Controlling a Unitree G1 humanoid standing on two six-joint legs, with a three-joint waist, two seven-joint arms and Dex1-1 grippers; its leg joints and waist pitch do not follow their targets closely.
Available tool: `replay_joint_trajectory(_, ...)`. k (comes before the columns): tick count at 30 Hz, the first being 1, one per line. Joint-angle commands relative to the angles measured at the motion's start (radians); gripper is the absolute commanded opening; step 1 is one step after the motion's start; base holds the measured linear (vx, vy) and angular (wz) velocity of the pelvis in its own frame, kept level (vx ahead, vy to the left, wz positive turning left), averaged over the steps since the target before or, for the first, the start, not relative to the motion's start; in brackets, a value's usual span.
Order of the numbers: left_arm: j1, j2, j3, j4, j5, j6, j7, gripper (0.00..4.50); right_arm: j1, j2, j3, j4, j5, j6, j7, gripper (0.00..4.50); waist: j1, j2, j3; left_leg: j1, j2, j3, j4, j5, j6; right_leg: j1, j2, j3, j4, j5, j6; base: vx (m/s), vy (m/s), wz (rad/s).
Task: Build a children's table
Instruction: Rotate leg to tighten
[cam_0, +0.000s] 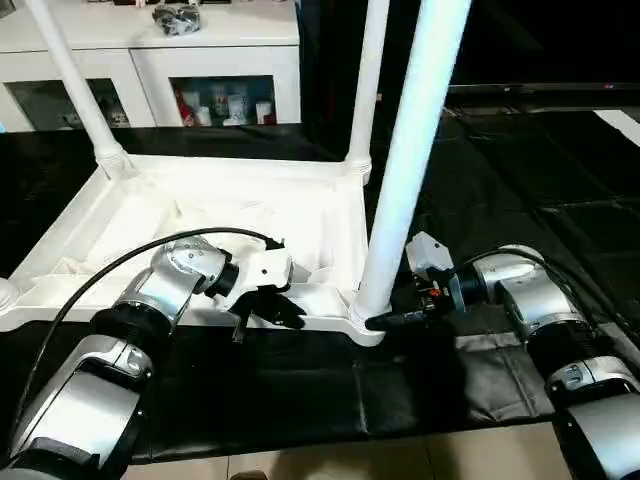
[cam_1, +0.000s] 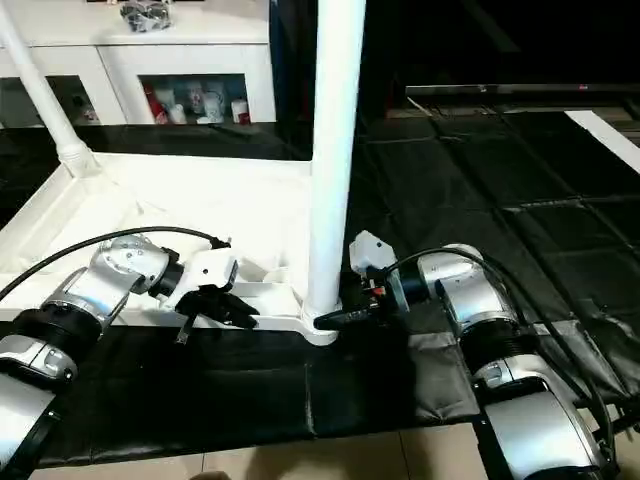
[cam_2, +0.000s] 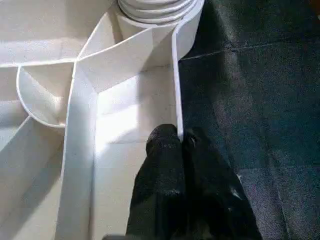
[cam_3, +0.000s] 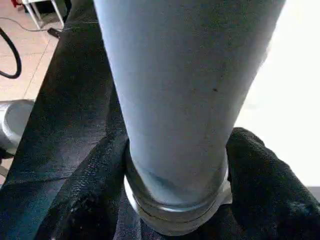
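Looking down from the head camera, the white children's table top lies upside down on a black mat, ribbed underside facing up. Three white legs stand in its corner sockets: the near-right leg, the far-right leg and the far-left leg. A white glass-door cabinet stands beyond it. The left gripper sits at the table top's near rim, left of the near-right corner. The right gripper reaches in from the right to the base of the near-right leg.

In the left wrist view, the left gripper has its black fingers pressed together, pinching the thin upright near rim of the table top.

In the right wrist view, the right gripper has its black fingers spread to either side of the near-right leg, close against its base just above the ribbed collar.
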Motion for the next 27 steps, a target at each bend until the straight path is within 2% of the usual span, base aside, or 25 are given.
replay_joint_trajectory(1,-0.021,-0.013,-0.034,0.002,0.025,-0.025,-0.020,0.00,-0.005,0.008,0.012,0.000,0.002,0.007,0.025,2.64,-0.004,-0.005,-0.069,-0.001,0.042,-0.010,-0.062,-0.107,0.084,0.066,-0.080,0.076,-0.067,-0.170,-0.173,0.000,0.000,0.00)
replay_joint_trajectory(7,-0.019,-0.012,-0.032,0.005,0.026,-0.025,-0.014,0.00,0.006,0.013,0.018,-0.009,-0.003,0.001,0.019,2.63,-0.003,-0.007,-0.069,-0.002,0.041,-0.009,-0.061,-0.104,0.087,0.066,-0.080,0.076,-0.068,-0.175,-0.169,0.000,0.000,0.00)
replay_joint_trajectory(8,-0.019,-0.012,-0.031,0.005,0.026,-0.024,-0.014,0.00,0.003,0.018,0.014,-0.002,-0.001,0.016,0.008,3.19,-0.003,-0.006,-0.068,-0.001,0.042,-0.010,-0.062,-0.103,0.087,0.065,-0.080,0.076,-0.067,-0.176,-0.170,0.000,0.000,0.00)
replay_joint_trajectory(11,-0.019,-0.010,-0.029,0.006,0.025,-0.024,-0.013,0.00,-0.008,0.030,-0.004,0.007,0.016,0.064,-0.004,3.39,-0.004,-0.006,-0.068,-0.001,0.041,-0.009,-0.062,-0.107,0.087,0.065,-0.080,0.075,-0.070,-0.189,-0.169,0.000,0.000,0.00)
replay_joint_trajectory(12,-0.019,-0.010,-0.029,0.007,0.025,-0.024,-0.013,0.00,-0.008,0.031,-0.004,0.005,0.015,0.056,-0.009,3.39,-0.003,-0.005,-0.068,0.000,0.043,-0.009,-0.063,-0.109,0.083,0.064,-0.082,0.076,-0.071,-0.194,-0.167,0.000,0.000,0.00)
replay_joint_trajectory(14,-0.020,-0.011,-0.029,0.010,0.025,-0.025,-0.012,0.00,-0.005,0.035,-0.004,0.002,0.004,0.016,-0.039,3.67,-0.002,-0.004,-0.068,0.002,0.044,-0.010,-0.064,-0.113,0.076,0.062,-0.082,0.076,-0.070,-0.195,-0.166,0.000,0.000,0.00)
replay_joint_trajectory(22,-0.024,-0.010,-0.028,0.017,0.029,-0.029,-0.012,0.00,-0.006,0.040,0.005,-0.001,-0.006,0.024,-0.034,3.67,-0.003,-0.003,-0.068,0.000,0.042,-0.010,-0.063,-0.115,0.074,0.065,-0.081,0.076,-0.069,-0.190,-0.163,0.000,0.000,0.00)
replay_joint_trajectory(27,-0.025,-0.009,-0.028,0.020,0.032,-0.031,-0.010,0.00,-0.008,0.033,0.017,0.010,-0.013,0.036,-0.027,3.38,-0.004,-0.004,-0.068,0.000,0.042,-0.010,-0.063,-0.117,0.075,0.065,-0.081,0.076,-0.069,-0.189,-0.166,0.000,0.000,0.00)
